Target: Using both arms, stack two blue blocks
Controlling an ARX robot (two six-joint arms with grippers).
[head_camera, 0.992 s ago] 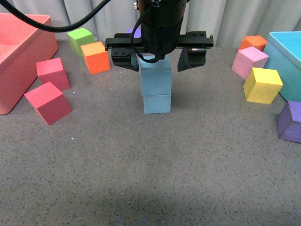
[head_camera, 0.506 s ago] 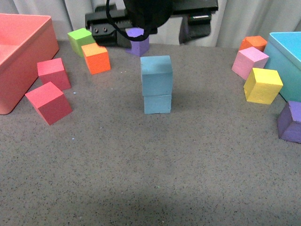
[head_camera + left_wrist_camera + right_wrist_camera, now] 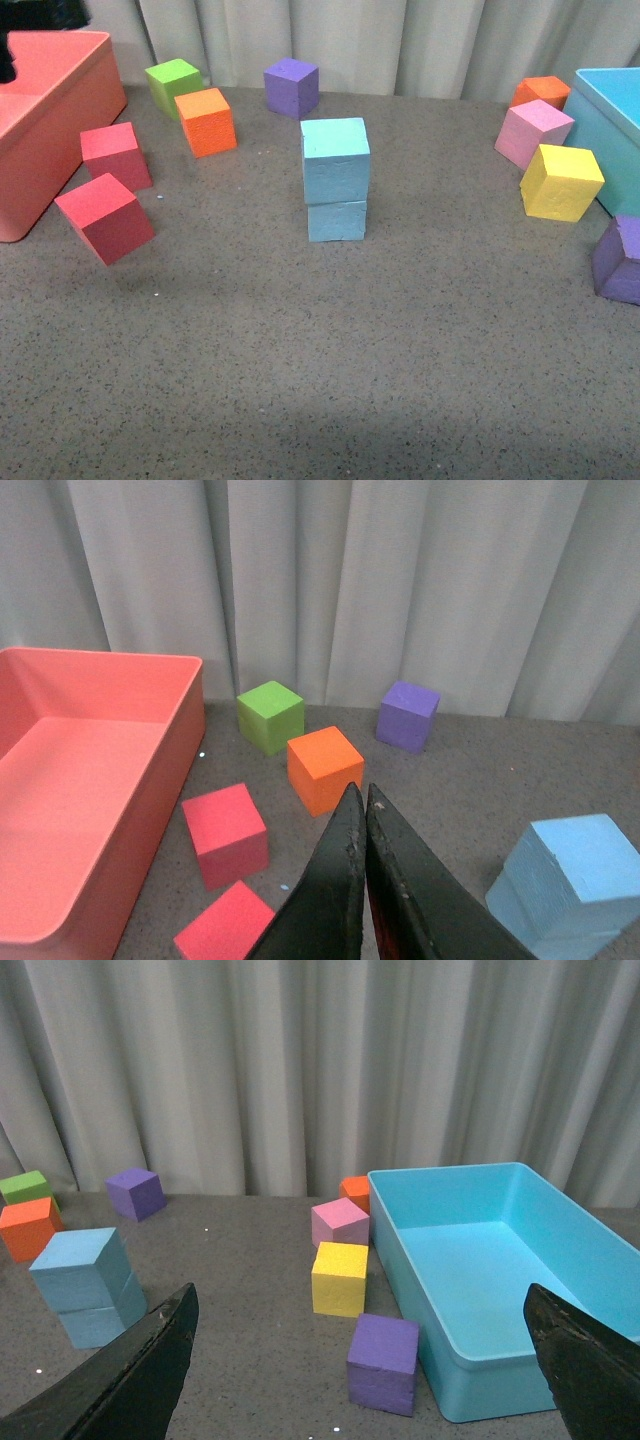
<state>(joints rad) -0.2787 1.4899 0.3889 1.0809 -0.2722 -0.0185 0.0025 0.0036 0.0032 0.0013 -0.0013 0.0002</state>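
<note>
I have pulled my arm away to the top left corner of the front view since a second ago, leaving the two light sky-blue foam cubes stacked alone on the grey speckled desk; I judge the stack done. My left tool, jaws pressed together and empty, hangs high above the desk, away from the stack. My right tool, spread wide and empty, hangs well apart from it.

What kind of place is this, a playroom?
More likely a robot test bench: coloured foam cubes, two blue blocks stacked, a red bin, a plain curtain behind, and a black gripper.
</note>
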